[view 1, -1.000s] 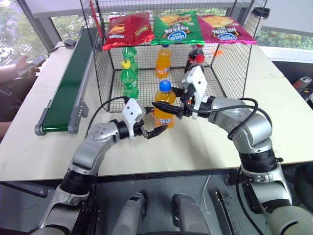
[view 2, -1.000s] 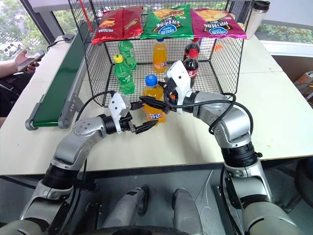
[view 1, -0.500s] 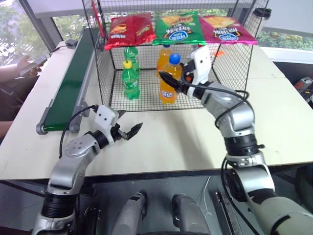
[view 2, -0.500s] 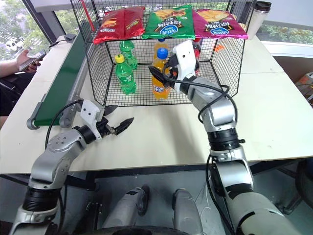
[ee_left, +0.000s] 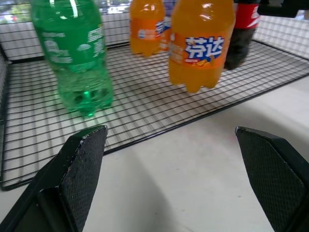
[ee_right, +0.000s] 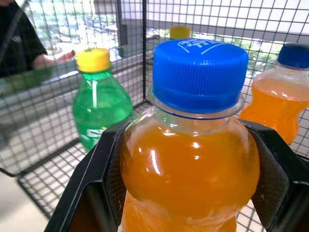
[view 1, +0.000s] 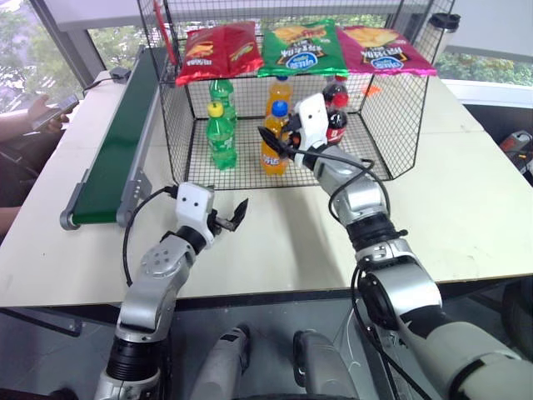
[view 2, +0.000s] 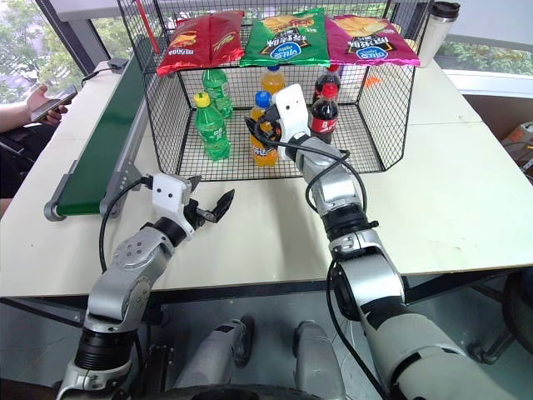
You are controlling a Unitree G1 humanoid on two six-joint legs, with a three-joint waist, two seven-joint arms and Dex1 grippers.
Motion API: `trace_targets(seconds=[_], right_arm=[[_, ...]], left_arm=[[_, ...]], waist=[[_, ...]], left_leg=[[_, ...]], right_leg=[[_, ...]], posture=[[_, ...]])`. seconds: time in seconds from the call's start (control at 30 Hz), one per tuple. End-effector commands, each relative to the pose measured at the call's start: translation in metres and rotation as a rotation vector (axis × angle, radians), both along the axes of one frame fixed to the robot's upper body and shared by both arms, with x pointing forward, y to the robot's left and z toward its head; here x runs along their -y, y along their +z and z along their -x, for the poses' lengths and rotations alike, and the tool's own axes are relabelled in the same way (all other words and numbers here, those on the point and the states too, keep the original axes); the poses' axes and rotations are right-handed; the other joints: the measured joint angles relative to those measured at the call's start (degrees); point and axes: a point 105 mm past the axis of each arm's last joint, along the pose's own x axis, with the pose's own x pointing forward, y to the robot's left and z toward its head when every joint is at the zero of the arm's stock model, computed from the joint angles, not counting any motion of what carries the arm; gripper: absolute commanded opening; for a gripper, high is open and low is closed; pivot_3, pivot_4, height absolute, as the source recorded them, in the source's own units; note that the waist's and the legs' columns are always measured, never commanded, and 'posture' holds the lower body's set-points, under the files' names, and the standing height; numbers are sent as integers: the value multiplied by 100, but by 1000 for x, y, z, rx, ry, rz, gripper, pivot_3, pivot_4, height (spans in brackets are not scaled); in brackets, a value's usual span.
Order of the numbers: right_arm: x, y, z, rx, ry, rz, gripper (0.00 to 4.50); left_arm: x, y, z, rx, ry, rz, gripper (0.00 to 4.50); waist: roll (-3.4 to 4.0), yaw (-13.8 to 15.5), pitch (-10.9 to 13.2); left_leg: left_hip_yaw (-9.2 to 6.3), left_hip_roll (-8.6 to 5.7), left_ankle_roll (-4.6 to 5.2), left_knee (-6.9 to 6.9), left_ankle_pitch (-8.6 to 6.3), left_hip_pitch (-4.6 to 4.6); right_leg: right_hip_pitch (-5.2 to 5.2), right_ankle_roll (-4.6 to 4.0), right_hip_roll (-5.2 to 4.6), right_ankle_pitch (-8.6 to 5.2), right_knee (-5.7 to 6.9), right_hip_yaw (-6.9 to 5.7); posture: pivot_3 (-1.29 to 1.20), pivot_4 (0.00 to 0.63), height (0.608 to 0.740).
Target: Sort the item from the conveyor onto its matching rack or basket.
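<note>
The item, an orange soda bottle (view 1: pixel 272 143) with a blue cap, stands upright inside the black wire basket (view 1: pixel 176 125), near its open front. My right gripper (view 1: pixel 276 142) is shut on its upper body; the right wrist view shows the bottle (ee_right: pixel 193 159) between both fingers (ee_right: pixel 96 179). In the left wrist view the bottle (ee_left: pixel 200 46) seems to hang just above the wire floor. My left gripper (view 1: pixel 229 215) is open and holds nothing, low over the table in front of the basket. The conveyor (view 1: pixel 117 142) runs along the left with a bare belt.
In the basket stand green bottles (view 1: pixel 220 133), another orange bottle (view 1: pixel 280 92) and cola bottles (view 1: pixel 336 108). Three chip bags (view 1: pixel 302 46) lie on the sloped top shelf. A person's hand with a phone (view 1: pixel 50 107) is at far left. A tumbler (view 1: pixel 440 29) stands at back right.
My right gripper has carried the orange bottle forward from the table front into the basket. My left gripper has drawn back to the left, away from the bottle, and stays open.
</note>
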Motion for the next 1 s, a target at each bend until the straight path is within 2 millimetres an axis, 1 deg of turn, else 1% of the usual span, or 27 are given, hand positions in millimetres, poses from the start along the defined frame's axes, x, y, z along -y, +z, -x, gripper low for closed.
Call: trace_targets(seconds=[0.03, 0.27, 0.47, 0.5, 0.53, 0.57, 0.67, 0.77, 0.83, 1.0], right_arm=[[-6, 34, -3, 119, 3, -43, 2649], [-4, 32, -14, 106, -33, -42, 2649], [-2, 28, -19, 100, -69, -40, 2649], [-1, 26, -19, 94, -74, -42, 3664], [-1, 24, -20, 88, -78, -44, 3992], [-1, 23, -20, 85, -83, -43, 4458], [0, 20, -21, 75, -83, -33, 4458], [-2, 20, -19, 84, -61, -23, 4458], [0, 25, -19, 93, -55, -24, 4458], [10, 45, -18, 143, -32, -21, 4458]], left_arm=[[-5, 13, 0, 50, 26, -5, 4411], [-7, 13, -1, 52, 32, -16, 4411], [-8, 15, -3, 58, 41, -21, 4411], [-9, 15, -3, 57, 42, -21, 4500], [-9, 15, -3, 57, 42, -22, 4500], [-10, 15, -2, 57, 43, -24, 4500], [-13, 16, -3, 56, 47, -28, 4500], [-14, 16, -4, 56, 49, -30, 4500], [-14, 16, -4, 57, 51, -28, 4500], [-11, 15, -6, 58, 48, -13, 4500]], waist=[[0, -2, 0], [1, -13, 0], [1, -12, 0], [1, -13, 0], [1, -16, 0], [1, -17, 0], [2, -19, -1], [2, -20, -1], [3, -17, -1], [3, -7, -1]], left_leg=[[-1, 0, 0, 0, 0, 0], [-1, 1, -1, -1, 1, 0], [-3, 2, -1, -1, 1, 0], [-3, 2, -2, -1, 1, 0], [-3, 2, -2, -1, 1, 0], [-3, 2, -2, -1, 1, 1], [-3, 4, -2, -1, 1, 4], [-3, 5, -3, -1, 1, 7], [-3, 5, -3, -1, 1, 7], [-3, 5, -3, -1, 2, 7]], right_leg=[[0, 0, 1, 0, 0, 0], [0, 0, 4, 0, 0, 1], [0, -1, 6, 0, 0, 3], [0, -1, 6, 0, 0, 3], [0, -1, 7, 0, 1, 3], [0, -1, 7, 0, 1, 4], [1, -1, 9, 0, 2, 5], [3, -2, 12, 0, 3, 6], [3, -3, 12, 0, 3, 6], [5, -2, 12, 0, 3, 7]], posture=[[0, 150, 739], [0, 150, 739], [0, 150, 739], [0, 150, 739], [0, 150, 739], [0, 150, 739], [0, 150, 739], [0, 150, 739], [0, 150, 739], [0, 150, 739]])
